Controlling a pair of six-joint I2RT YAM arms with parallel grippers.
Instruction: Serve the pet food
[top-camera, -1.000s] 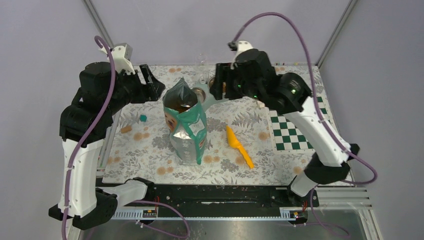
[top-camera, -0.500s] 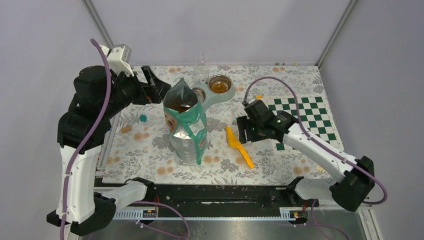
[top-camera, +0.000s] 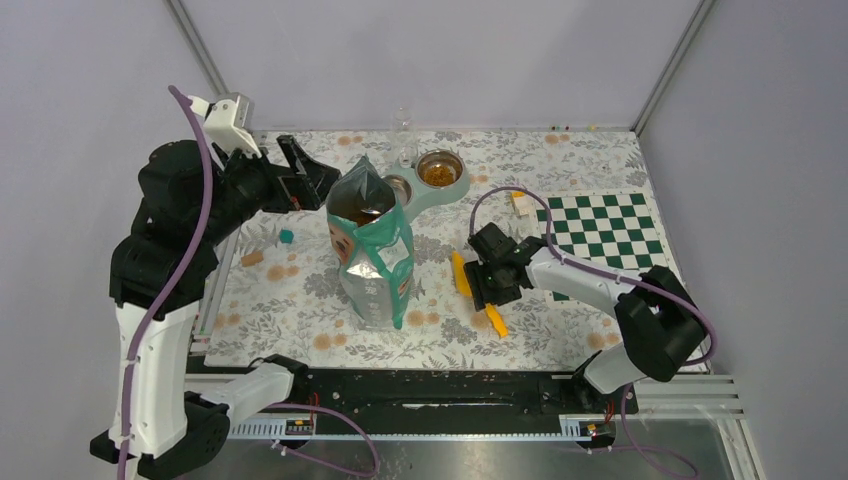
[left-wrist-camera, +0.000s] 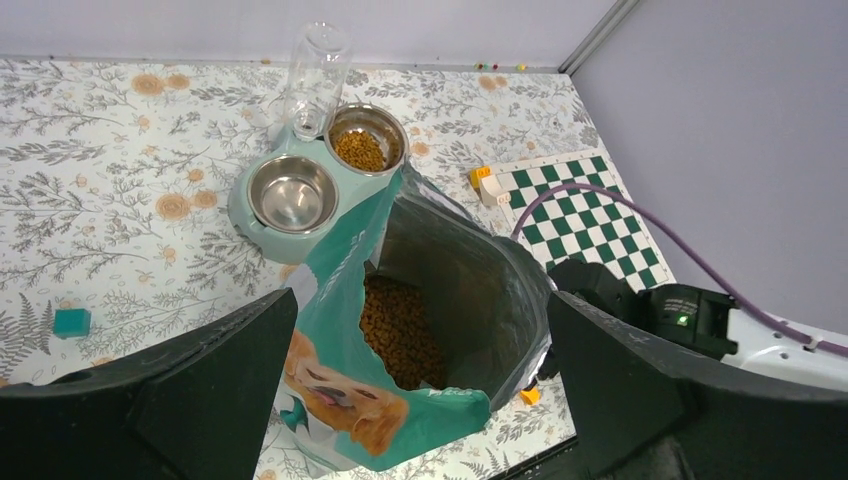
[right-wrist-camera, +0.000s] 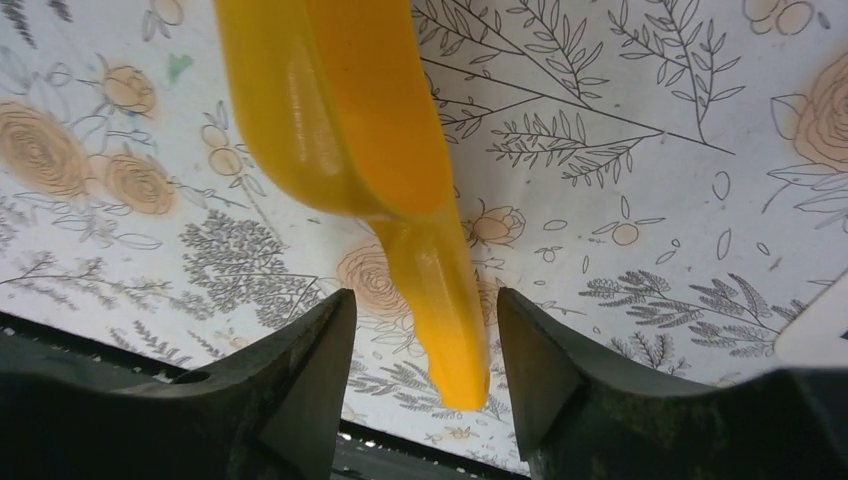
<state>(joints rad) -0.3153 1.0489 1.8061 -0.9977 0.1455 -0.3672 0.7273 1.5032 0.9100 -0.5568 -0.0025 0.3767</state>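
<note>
The pet food shows as brown kibble inside the open teal-and-white bag, seen down its mouth in the left wrist view. A little more kibble lies in the far bowl of the double feeder. The near bowl holds nothing. The orange scoop lies flat on the floral mat right of the bag. My right gripper is low over it, open, with the scoop's handle between the fingers, apart from both. My left gripper is open, raised behind and left of the bag.
A clear water bottle stands behind the feeder. A checkerboard mat lies at the right, with a small white and yellow block at its corner. A teal block and a tan block lie left of the bag.
My right arm swung from over the bowls at the back down to the scoop, and now straddles its handle. My left arm barely moved.
</note>
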